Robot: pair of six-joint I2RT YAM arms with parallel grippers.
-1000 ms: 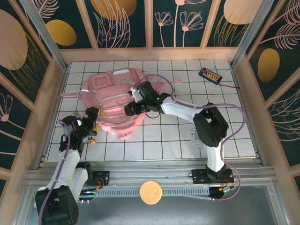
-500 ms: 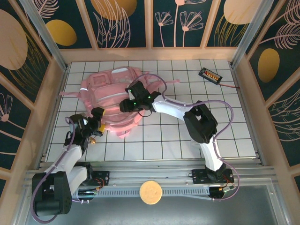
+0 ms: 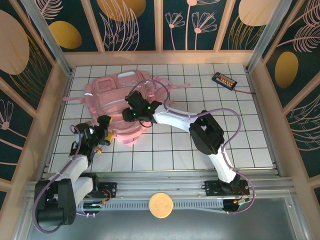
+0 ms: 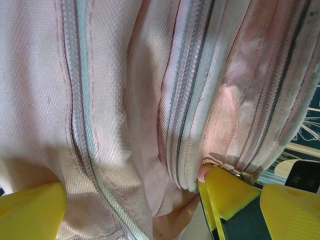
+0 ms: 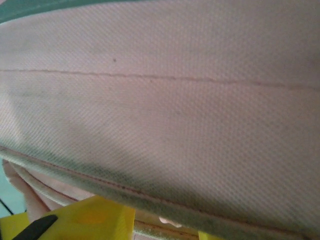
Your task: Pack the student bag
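Left gripper (image 3: 103, 133): we place it at the near left edge of the bag, low over the table. In the left wrist view its yellow fingers (image 4: 31, 210) stand spread wide, and folds of pink cloth lie between them. The finger at the right of that view is clear of the zip seams.
Bag (image 3: 112, 95): it lies flat on the far left part of the table, the biggest thing there. We note a pale strip along its left edge and pink straps trailing out to the left and the right.
Zips (image 4: 182, 100): we see grey-edged zip lines running lengthwise down the pink cloth, close to the left wrist camera.
Right gripper (image 3: 131, 115): it sits on the near half of the bag, with its arm reaching in from the right base. In the right wrist view woven pink cloth lies close to the lens, and a yellow finger (image 5: 82, 220) shows under its lower edge. We cannot tell whether the partly open jaws are pinching cloth.
Disc (image 3: 160, 205): round and tan, it rests on the front rail between the two bases.
Device (image 3: 223, 80): small and black with a row of orange marks, it lies near the far right corner, well apart from the bag. A thin cable (image 3: 245, 91) leads off it to the right.
Table (image 3: 240, 135): we see white tiles with a dark grid.
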